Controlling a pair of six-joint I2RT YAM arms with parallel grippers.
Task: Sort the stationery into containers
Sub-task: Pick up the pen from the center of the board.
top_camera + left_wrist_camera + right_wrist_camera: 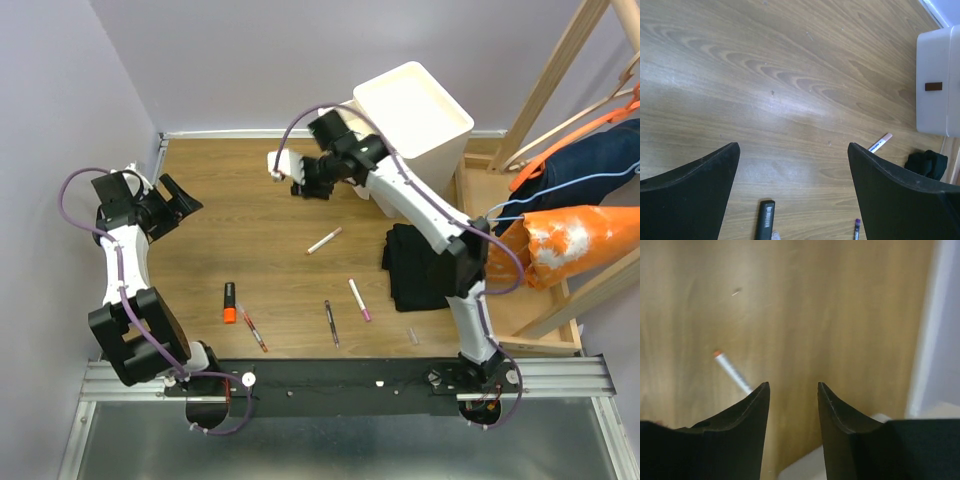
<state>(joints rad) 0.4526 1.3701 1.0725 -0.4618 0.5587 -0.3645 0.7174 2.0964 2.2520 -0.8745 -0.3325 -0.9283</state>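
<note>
From above, thin pens lie scattered on the table: a white pen mid-table, an orange highlighter nearer the left arm, the white container at the far right. They look light, stiff and slick, best pinched across mid-barrel.

Left wrist: the left gripper gapes wide, empty.

Right wrist, blurred: the right gripper stands partly apart, seemingly empty, an orange-tipped pen beyond.
</note>
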